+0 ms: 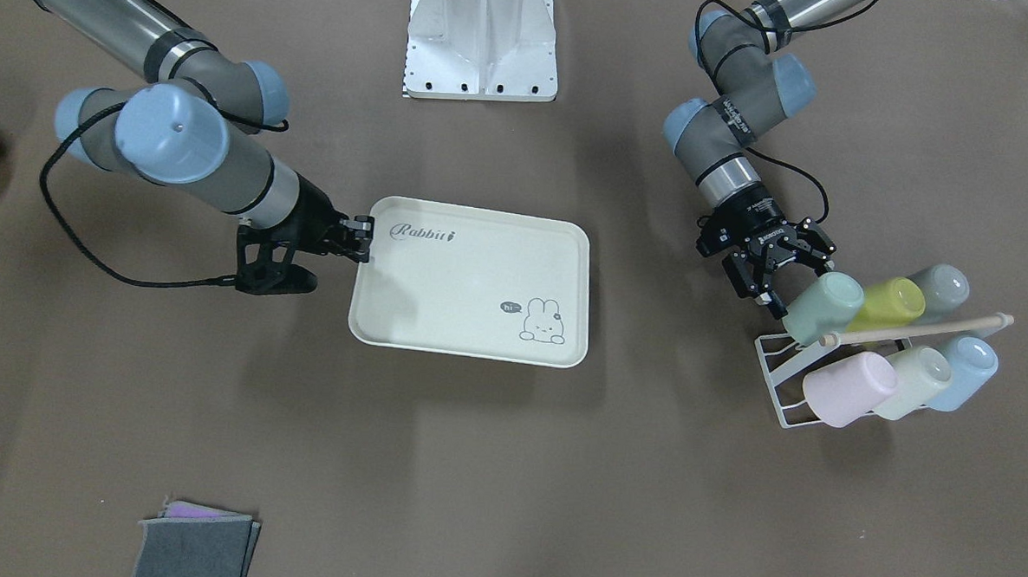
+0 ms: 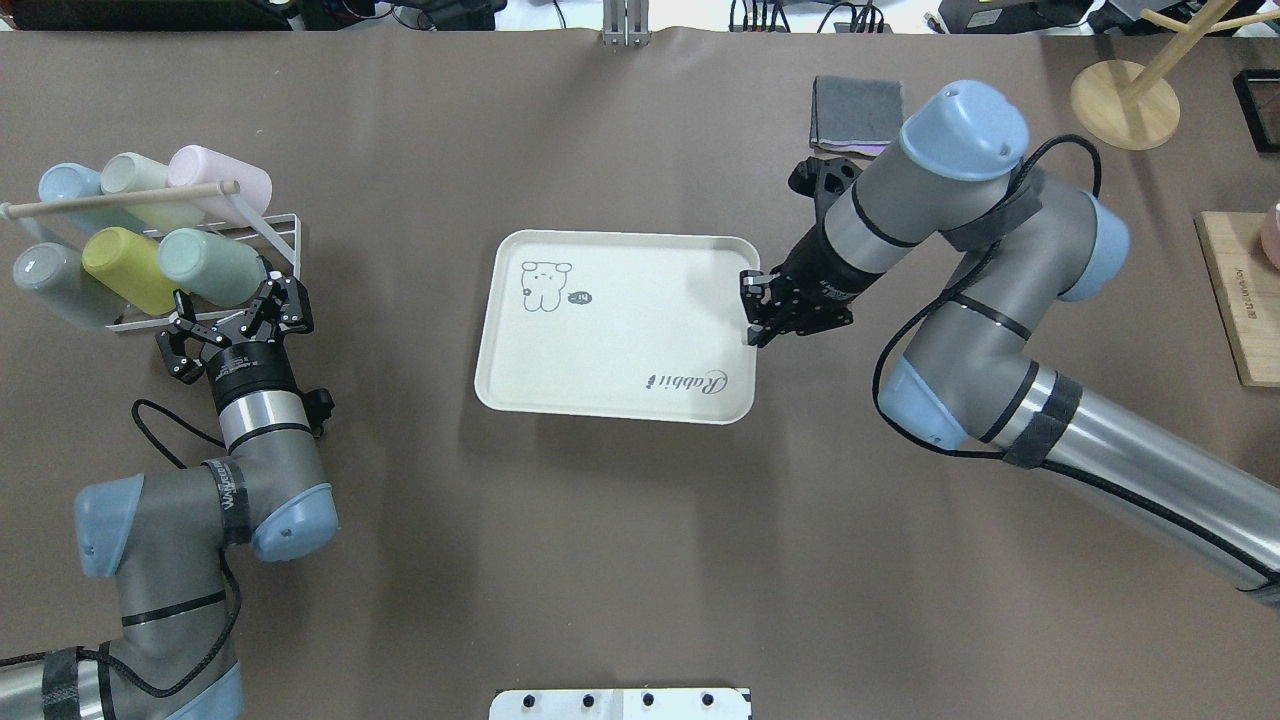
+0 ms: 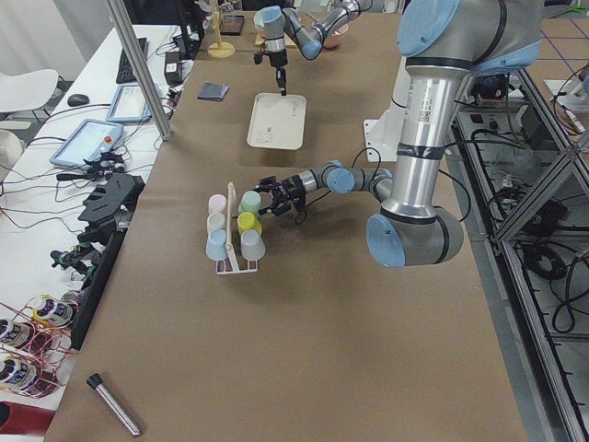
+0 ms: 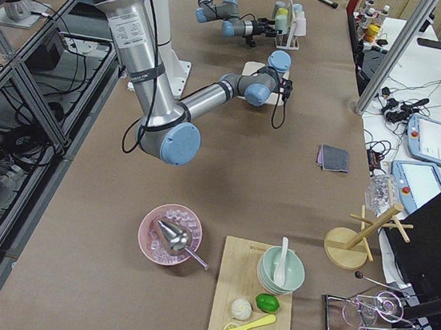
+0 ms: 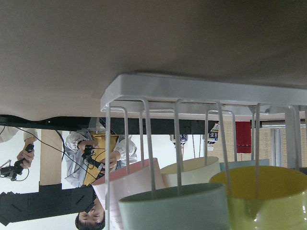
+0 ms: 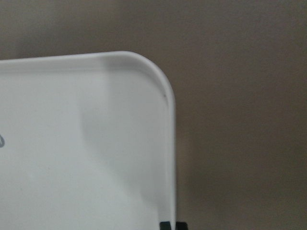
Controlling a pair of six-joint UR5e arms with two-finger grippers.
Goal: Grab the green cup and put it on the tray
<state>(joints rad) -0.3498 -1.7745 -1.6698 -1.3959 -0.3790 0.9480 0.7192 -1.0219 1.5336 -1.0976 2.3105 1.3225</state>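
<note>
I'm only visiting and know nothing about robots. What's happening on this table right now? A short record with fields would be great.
green cup: lying on the white wire rack among five other pastel cups
tray: empty, mid-table
left gripper: open, at the green cup's near end, not closed on it
right gripper: closed on the tray's rim
task status: cup not yet picked up

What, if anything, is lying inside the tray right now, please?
Nothing: the tray shows only its printed bunny and script. The right gripper, pinching its rim, hides a small patch.
</note>
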